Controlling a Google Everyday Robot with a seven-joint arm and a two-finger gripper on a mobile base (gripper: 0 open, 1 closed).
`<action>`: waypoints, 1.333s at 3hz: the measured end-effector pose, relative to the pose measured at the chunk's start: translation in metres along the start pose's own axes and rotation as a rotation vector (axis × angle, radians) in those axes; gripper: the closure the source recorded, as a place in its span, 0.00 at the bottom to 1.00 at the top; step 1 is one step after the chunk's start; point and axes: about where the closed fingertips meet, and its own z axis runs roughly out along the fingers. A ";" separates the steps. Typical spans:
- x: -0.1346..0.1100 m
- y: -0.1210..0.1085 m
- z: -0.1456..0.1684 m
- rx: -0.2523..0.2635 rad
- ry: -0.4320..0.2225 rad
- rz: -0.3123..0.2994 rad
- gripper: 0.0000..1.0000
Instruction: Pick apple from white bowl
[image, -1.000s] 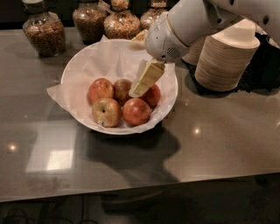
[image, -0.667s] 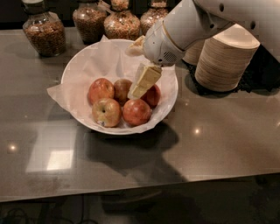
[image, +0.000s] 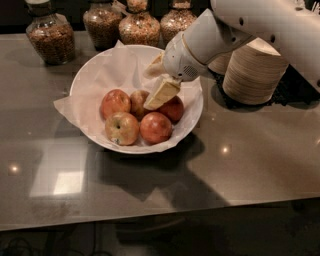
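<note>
The white bowl, wide and lined with crumpled white paper, sits at the centre of the counter and holds several red-yellow apples. My gripper reaches in from the upper right on a white arm and is down at the back apples. Its cream fingers are closed on an apple. The lower finger's tip lies over the apple at the middle back, next to the right-hand apple. The gripper hides part of the bowl's far rim.
A stack of beige paper bowls stands on a dark mat at the right, behind the arm. Several glass jars of grain line the counter's back edge. The counter's front edge runs along the bottom.
The gripper has shifted slightly left and down over the apples. The apples and bowl have not moved.
</note>
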 end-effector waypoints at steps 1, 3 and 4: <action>0.002 -0.001 0.003 -0.003 0.001 0.004 0.38; 0.004 -0.002 0.020 -0.041 0.006 0.011 0.38; 0.002 -0.003 0.034 -0.077 0.014 0.005 0.38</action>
